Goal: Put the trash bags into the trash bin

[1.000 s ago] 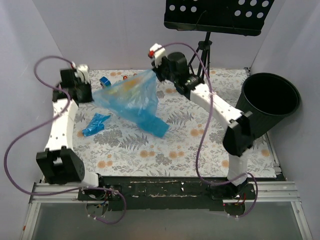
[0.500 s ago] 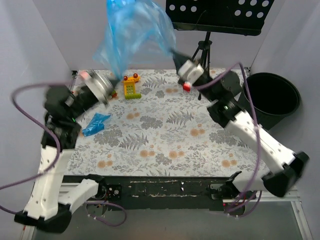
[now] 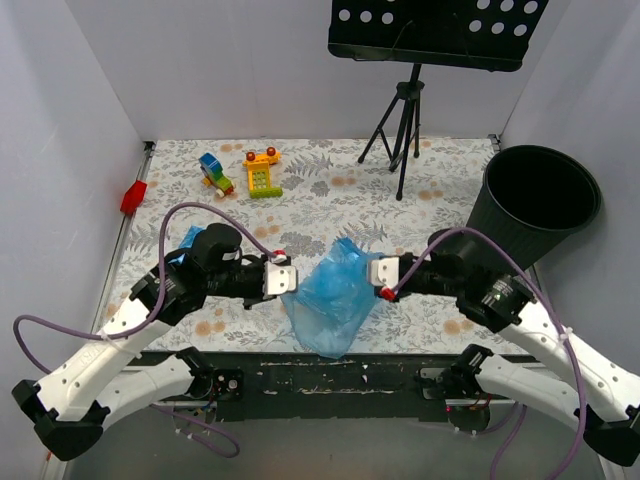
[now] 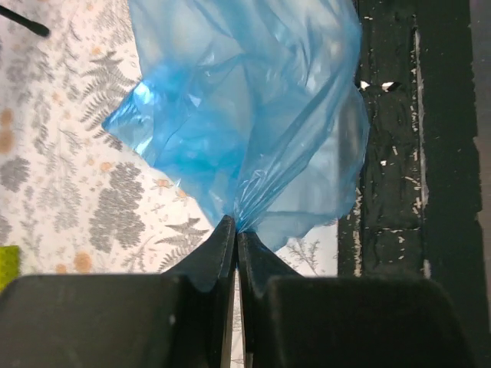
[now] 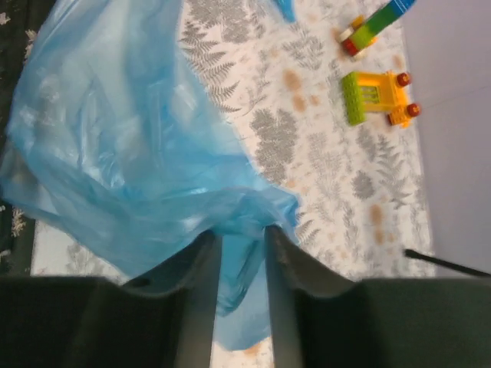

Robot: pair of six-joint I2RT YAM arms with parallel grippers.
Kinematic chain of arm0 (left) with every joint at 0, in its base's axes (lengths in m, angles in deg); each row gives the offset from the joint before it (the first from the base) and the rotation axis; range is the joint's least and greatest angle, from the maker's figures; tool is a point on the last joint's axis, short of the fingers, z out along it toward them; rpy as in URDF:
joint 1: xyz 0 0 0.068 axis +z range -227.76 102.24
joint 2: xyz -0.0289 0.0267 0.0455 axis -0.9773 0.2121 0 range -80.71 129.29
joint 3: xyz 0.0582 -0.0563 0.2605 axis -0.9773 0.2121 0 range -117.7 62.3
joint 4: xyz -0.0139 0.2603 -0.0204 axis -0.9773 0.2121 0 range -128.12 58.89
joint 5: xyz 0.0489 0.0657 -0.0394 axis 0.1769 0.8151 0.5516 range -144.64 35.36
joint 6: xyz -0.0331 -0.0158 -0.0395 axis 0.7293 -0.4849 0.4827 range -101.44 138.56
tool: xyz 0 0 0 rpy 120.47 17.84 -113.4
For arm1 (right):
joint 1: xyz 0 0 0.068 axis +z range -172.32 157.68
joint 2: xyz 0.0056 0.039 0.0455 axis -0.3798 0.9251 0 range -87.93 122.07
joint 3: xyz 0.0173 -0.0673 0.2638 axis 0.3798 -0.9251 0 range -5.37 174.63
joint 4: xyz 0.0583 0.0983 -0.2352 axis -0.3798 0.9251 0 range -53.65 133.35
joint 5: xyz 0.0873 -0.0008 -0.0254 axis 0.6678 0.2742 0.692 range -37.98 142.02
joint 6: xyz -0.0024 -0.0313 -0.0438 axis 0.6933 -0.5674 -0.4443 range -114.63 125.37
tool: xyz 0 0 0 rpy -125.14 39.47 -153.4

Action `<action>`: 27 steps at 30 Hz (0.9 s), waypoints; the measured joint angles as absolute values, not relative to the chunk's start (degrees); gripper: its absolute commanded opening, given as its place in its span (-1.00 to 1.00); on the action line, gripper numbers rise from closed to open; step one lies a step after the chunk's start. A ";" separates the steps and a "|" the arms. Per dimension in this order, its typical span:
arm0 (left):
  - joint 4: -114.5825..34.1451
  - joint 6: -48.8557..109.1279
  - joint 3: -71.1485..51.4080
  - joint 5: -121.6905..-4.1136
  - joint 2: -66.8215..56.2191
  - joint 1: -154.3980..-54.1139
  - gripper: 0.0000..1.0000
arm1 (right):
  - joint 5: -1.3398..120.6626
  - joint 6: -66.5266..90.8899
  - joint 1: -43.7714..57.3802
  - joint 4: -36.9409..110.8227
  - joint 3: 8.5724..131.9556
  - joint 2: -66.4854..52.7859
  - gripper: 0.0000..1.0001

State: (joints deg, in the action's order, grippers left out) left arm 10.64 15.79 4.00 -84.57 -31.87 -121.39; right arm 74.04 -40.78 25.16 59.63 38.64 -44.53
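A: Blue film is pinched tight in the left gripper [image 4: 236,230], with the jaws fully closed on a gathered corner of the trash bag [image 4: 245,115]. On the right gripper [image 5: 242,234] the jaws are seen parted, with film lying in the gap. No firm pinch is evident there.

B: Noted. Bag position?

A: It is slung between the two grippers, low over the near edge of the table [image 3: 330,200]. Part of it is draped past the edge over the black frame [image 4: 391,192]. The trash bin [image 3: 505,225] is well apart at the far right, upright, mouth open.

B: So the carry is judged barely begun. The right jaws should be closed on a thicker bunch before any lift, or the sheet would be dragged by one corner. The bag should be raised clear of the rim and released only once it is over the mouth.

A: Agreed. Limits: the bin's bottom cannot be seen. A blue scrap [image 5: 282,6] is cut off at the top of the right wrist view, and it cannot be said whether it is another bag. In the overhead view the table under the left arm is hidden.
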 measured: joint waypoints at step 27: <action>4.71 45.98 8.67 -68.97 -23.87 -106.16 -1.00 | 64.77 -25.88 -21.81 79.04 77.87 -19.33 0.32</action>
